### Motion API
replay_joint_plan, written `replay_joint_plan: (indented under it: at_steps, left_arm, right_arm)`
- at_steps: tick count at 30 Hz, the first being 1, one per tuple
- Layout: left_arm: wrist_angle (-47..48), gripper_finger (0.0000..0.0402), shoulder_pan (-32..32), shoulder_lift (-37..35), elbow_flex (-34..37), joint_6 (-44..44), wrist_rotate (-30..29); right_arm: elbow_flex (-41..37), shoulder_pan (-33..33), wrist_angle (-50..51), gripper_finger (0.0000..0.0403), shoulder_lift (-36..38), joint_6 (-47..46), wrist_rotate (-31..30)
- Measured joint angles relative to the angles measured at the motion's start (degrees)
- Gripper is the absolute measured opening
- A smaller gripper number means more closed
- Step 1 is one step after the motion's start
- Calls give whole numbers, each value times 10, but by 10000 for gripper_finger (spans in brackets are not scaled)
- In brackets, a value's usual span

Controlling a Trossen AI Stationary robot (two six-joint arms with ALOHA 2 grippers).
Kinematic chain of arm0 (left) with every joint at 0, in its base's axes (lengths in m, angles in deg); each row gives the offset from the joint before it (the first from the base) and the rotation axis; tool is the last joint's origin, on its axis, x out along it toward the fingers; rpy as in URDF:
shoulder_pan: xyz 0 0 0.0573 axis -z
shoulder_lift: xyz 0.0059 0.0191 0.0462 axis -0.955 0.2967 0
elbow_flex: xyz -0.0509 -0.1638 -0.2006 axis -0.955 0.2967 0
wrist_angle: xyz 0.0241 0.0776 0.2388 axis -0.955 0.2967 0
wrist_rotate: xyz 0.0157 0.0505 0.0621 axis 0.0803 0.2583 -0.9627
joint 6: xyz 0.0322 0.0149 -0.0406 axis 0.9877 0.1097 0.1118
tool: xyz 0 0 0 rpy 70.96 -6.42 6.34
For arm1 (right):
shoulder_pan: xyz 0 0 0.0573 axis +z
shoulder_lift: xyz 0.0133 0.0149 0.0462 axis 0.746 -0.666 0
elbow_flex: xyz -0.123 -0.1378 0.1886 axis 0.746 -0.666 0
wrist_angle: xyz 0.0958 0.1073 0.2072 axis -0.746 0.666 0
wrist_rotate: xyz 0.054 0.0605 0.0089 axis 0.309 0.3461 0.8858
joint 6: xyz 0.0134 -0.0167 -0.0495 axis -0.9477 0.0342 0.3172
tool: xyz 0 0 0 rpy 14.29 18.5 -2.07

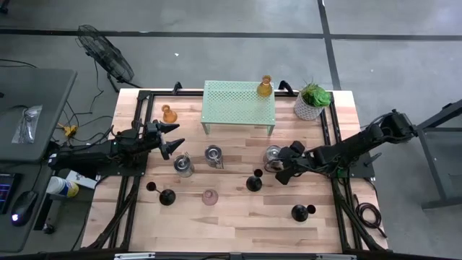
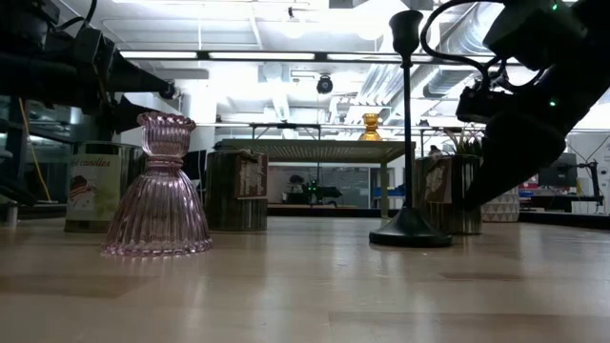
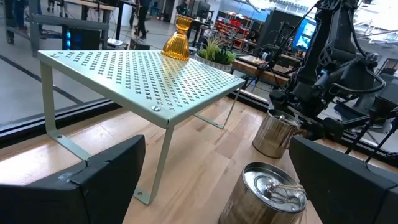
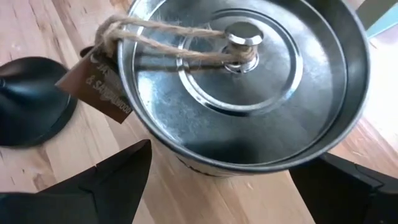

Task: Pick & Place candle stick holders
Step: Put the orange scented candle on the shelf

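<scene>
Three lidded silver metal cups stand on the table (image 1: 183,165) (image 1: 214,154) (image 1: 273,154). An amber glass holder (image 1: 265,87) stands on the green rack (image 1: 240,105), and another (image 1: 169,113) stands on the table. A pink glass holder (image 1: 209,196) and three black sticks (image 1: 167,196) (image 1: 254,182) (image 1: 300,211) stand nearer the front. My right gripper (image 1: 279,169) is open just over the right silver cup (image 4: 242,81). Its fingers stand to either side of the cup and I see no touch. My left gripper (image 1: 175,137) is open and empty, left of the middle cup (image 3: 273,193).
A green plant in a white pot (image 1: 312,101) stands at the back right, beside the rack. Black frame rails (image 1: 137,130) run along the table's left and right sides. A black stick (image 4: 28,102) stands close to the right cup, which has a twine tag (image 4: 93,84).
</scene>
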Motion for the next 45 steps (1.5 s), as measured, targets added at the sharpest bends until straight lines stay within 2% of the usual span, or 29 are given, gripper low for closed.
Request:
replay_joint_plan:
  at_steps: [7, 13, 17, 29, 37, 45]
  left_arm:
    - [0, 391, 0, 0, 0, 0, 0]
    - [0, 391, 0, 0, 0, 0, 0]
    - [0, 391, 0, 0, 0, 0, 0]
    - [0, 391, 0, 0, 0, 0, 0]
    - [0, 391, 0, 0, 0, 0, 0]
    - [0, 391, 0, 0, 0, 0, 0]
  right_arm:
    - [0, 0, -13, 396, 0, 3, 0]
    - [0, 0, -33, 399, 0, 30, -38]
    - [-20, -7, -104, 400, -1, 32, -55]
    - [-28, -27, -209, 400, -55, 64, -37]
    - [-22, -53, -223, 399, -55, 76, 16]
    - [-21, -75, -228, 365, -55, 98, 32]
